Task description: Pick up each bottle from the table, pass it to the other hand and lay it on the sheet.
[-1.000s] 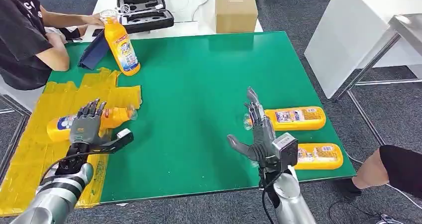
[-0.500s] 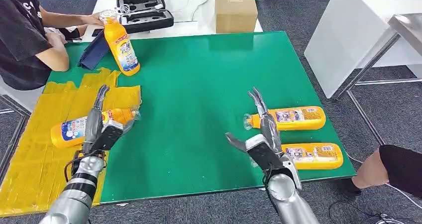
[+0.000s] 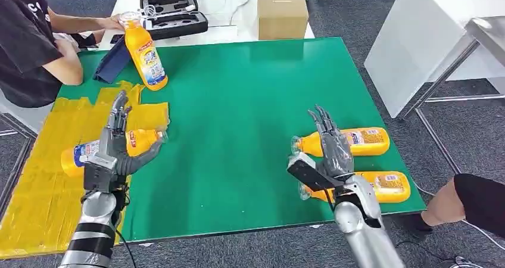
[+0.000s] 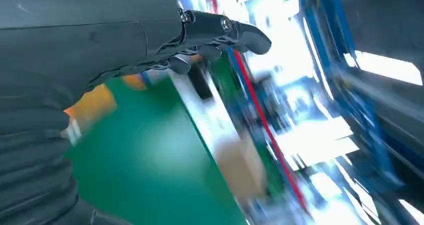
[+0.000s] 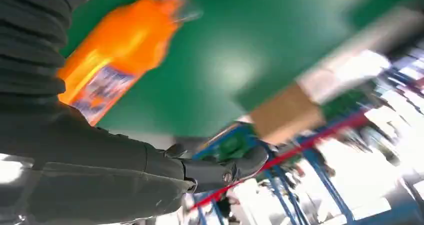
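One bottle point(image 3: 110, 149) lies on my sheet point(image 3: 41, 184) (both hands spread, empty), three bottles point(image 3: 357, 161) left on the surface point(image 3: 238, 113).

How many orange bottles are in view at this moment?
4: one standing at the table's far left by the person, one lying on the yellow sheet, and two lying near the right edge. None seems hidden.
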`<state>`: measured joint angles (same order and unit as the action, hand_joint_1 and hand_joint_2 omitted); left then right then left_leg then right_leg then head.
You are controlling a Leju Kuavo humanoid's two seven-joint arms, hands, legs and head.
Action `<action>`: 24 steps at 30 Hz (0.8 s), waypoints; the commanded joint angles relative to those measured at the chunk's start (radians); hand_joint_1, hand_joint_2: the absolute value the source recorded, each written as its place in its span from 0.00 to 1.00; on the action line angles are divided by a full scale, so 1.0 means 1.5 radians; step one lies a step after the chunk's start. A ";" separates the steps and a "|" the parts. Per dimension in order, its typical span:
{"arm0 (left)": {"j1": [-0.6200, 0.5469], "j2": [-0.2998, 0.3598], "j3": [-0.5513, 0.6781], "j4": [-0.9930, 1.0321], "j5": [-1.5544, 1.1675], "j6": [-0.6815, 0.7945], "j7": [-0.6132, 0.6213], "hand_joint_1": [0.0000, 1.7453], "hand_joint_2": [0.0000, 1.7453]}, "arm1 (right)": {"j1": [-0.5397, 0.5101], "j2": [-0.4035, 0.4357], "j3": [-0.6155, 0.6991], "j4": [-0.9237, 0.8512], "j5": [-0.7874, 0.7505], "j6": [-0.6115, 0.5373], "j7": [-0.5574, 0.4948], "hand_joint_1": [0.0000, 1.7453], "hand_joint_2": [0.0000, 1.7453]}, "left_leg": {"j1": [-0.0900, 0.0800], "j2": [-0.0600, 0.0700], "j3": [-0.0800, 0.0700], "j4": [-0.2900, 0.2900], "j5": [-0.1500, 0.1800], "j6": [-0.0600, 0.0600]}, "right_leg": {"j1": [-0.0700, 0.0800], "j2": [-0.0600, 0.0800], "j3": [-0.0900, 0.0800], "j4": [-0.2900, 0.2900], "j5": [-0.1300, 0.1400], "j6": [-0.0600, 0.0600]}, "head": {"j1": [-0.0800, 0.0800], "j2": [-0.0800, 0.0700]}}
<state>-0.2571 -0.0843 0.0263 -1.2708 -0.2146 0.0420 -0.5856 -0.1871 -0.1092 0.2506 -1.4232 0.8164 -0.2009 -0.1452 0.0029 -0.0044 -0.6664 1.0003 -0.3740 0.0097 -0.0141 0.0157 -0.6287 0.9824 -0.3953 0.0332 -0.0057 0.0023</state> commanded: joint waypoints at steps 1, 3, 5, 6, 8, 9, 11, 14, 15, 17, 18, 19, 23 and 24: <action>0.057 -0.010 -0.010 -0.051 0.074 -0.107 0.009 0.00 1.00 | -0.135 -0.135 -0.018 0.196 -0.003 0.099 0.021 0.00 1.00 | -0.001 0.001 0.003 0.000 -0.001 0.001 | 0.000 0.000 0.003 -0.001 -0.001 0.000 | 0.001 0.000; 0.052 -0.014 -0.008 -0.036 0.087 -0.117 0.008 0.00 1.00 | -0.140 -0.142 -0.022 0.227 0.009 0.113 0.031 0.00 1.00 | -0.002 0.000 0.004 0.000 -0.001 0.000 | -0.002 -0.001 0.004 -0.001 -0.001 0.000 | 0.000 0.000; 0.035 -0.016 -0.013 -0.014 0.089 -0.119 0.011 0.00 1.00 | -0.155 -0.146 -0.024 0.284 0.019 0.121 0.040 0.00 1.00 | -0.002 -0.001 0.002 0.000 0.000 0.001 | -0.002 -0.001 0.003 -0.001 0.000 0.000 | 0.000 0.000; 0.029 -0.017 -0.016 -0.006 0.092 -0.123 0.014 0.00 1.00 | -0.163 -0.150 -0.027 0.310 0.022 0.118 0.044 0.00 1.00 | -0.001 -0.001 0.004 0.000 -0.001 0.000 | -0.001 -0.002 0.005 -0.001 -0.001 0.000 | 0.001 0.000; 0.021 -0.018 -0.023 0.010 0.114 -0.146 0.022 0.00 1.00 | -0.177 -0.159 -0.043 0.362 0.020 0.119 0.045 0.00 1.00 | -0.002 -0.002 0.002 0.000 0.000 0.001 | -0.002 -0.002 0.003 -0.001 0.000 0.000 | 0.000 0.000; 0.019 -0.017 -0.026 0.022 0.142 -0.178 0.034 0.00 1.00 | -0.182 -0.163 -0.050 0.381 0.020 0.115 0.044 0.00 1.00 | -0.002 -0.002 0.004 0.000 -0.001 0.001 | -0.001 -0.002 0.005 -0.001 -0.001 0.000 | 0.000 0.000; 0.016 -0.013 -0.032 0.047 0.183 -0.221 0.046 0.00 1.00 | -0.190 -0.168 -0.066 0.415 0.019 0.117 0.037 0.00 1.00 | -0.002 -0.002 0.003 0.000 0.000 0.001 | -0.002 -0.002 0.003 -0.001 0.000 0.000 | 0.000 0.000; 0.012 -0.007 -0.042 0.076 0.203 -0.244 0.052 0.00 1.00 | -0.200 -0.171 -0.086 0.461 0.026 0.103 0.034 0.00 1.00 | -0.002 -0.001 0.003 0.000 0.000 0.001 | -0.002 -0.002 0.003 -0.001 0.000 0.000 | 0.000 0.000; 0.012 -0.007 -0.043 0.079 0.203 -0.243 0.052 0.00 1.00 | -0.201 -0.170 -0.088 0.467 0.028 0.101 0.032 0.00 1.00 | -0.002 -0.001 0.005 0.000 -0.001 0.001 | -0.001 -0.002 0.006 -0.001 -0.001 0.000 | 0.000 0.000; 0.012 -0.007 -0.043 0.079 0.203 -0.243 0.052 0.00 1.00 | -0.201 -0.170 -0.088 0.467 0.028 0.101 0.032 0.00 1.00 | -0.002 -0.001 0.003 0.000 -0.001 0.001 | -0.001 -0.001 0.003 -0.001 0.000 0.000 | 0.000 0.000; 0.012 -0.007 -0.044 0.078 0.203 -0.242 0.052 0.00 1.00 | -0.201 -0.169 -0.087 0.467 0.028 0.100 0.032 0.00 1.00 | -0.002 -0.001 0.005 0.000 -0.001 0.001 | -0.001 -0.002 0.005 -0.001 -0.001 0.000 | 0.000 0.000; 0.012 -0.007 -0.044 0.078 0.203 -0.242 0.052 0.00 1.00 | -0.201 -0.169 -0.087 0.467 0.028 0.100 0.032 0.00 1.00 | -0.002 -0.001 0.004 0.000 -0.001 0.001 | -0.001 -0.001 0.004 -0.001 -0.001 0.000 | 0.000 0.000; 0.008 -0.007 -0.052 0.084 0.210 -0.247 0.060 0.00 1.00 | -0.206 -0.169 -0.105 0.501 0.033 0.107 0.038 0.00 1.00 | -0.002 -0.001 0.002 0.000 0.000 0.001 | -0.002 -0.001 0.003 -0.001 0.000 0.000 | 0.000 0.000; 0.006 -0.006 -0.055 0.089 0.213 -0.245 0.061 0.00 1.00 | -0.209 -0.169 -0.111 0.516 0.032 0.107 0.033 0.00 1.00 | -0.001 -0.001 0.005 0.000 -0.001 0.000 | -0.001 -0.002 0.005 -0.001 -0.001 0.000 | 0.000 0.000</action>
<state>-0.1978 -0.0999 -0.0225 -1.2478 0.0919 -0.3224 -0.5081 -0.4305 -0.3780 0.1358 -0.8480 0.8599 -0.0511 -0.0916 0.0003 -0.0050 -0.6663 1.0010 -0.3742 0.0115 -0.0167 0.0151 -0.6284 0.9821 -0.3947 0.0345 -0.0057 0.0023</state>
